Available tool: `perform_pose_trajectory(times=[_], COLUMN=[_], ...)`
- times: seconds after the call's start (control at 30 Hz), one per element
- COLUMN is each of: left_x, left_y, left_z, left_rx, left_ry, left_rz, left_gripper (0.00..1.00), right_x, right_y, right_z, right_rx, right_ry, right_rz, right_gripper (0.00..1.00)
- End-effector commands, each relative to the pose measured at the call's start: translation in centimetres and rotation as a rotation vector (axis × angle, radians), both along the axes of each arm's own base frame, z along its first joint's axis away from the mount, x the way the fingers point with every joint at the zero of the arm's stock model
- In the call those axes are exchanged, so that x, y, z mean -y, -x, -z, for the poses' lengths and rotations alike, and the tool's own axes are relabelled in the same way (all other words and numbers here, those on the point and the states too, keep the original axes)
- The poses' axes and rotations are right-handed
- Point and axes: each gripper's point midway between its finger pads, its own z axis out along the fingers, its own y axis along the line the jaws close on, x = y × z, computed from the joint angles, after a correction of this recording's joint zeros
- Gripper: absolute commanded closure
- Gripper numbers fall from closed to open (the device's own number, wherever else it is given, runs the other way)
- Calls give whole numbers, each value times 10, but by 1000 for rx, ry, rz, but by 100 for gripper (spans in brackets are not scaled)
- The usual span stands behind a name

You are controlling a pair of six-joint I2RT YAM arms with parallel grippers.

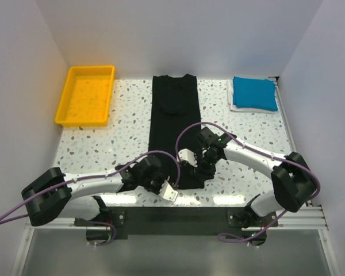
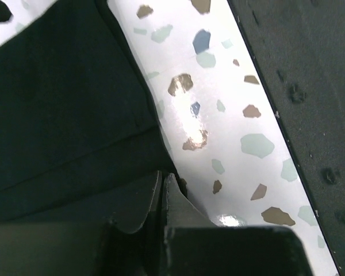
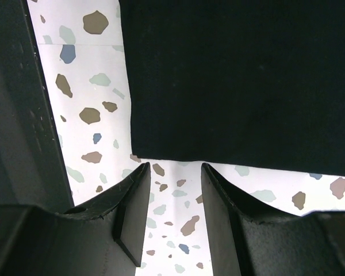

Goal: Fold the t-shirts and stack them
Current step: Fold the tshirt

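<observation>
left pincer (image 2: 163, 183) pinched shut on black t-shirt (image 1: 173, 109) hem | right pincer (image 3: 175, 168) half-open, empty, over hem | close right before lifting level

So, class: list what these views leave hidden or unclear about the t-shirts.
Top view: near hem of black t-shirt, partly under left arm and right arm.
Left wrist view: whether shut left gripper pinches cloth; dark on dark.
Top view: white t-shirt, mostly under the blue t-shirt.

A large black t-shirt (image 1: 173, 115), folded into a long narrow strip, lies flat along the middle of the speckled tabletop (image 1: 132, 126). At the far right corner, a folded blue t-shirt (image 1: 254, 93) rests on a folded white t-shirt (image 1: 230, 95).
</observation>
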Motion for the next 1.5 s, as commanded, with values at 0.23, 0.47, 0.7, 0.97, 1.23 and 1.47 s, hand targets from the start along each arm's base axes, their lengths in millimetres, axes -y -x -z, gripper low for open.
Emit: perform_pose_trajectory(times=[0.23,0.47,0.7,0.97,1.23,1.47], left_x=[34,42,34,-3,-75,-86], left_y=[-4,-5,-4,10,5,13], left_z=[-43,-32,-21,-51,-24,-3], left_rx=[32,25,36,11,13,-24], left_ry=[120,95,60,71,-22,-108], left_rz=[66,78,89,103,168,229], left_gripper=[100,100,60,47,53,54], right_x=[1,4,6,8,21,12], right_y=[-1,1,2,-1,14,29], right_z=[-3,-3,-5,-9,16,26], right_rx=[15,16,24,94,201,247], right_ry=[-11,-7,-6,-24,53,80], right_rz=[-2,-7,-27,-106,-335,-444], right_gripper=[56,57,56,57,54,48])
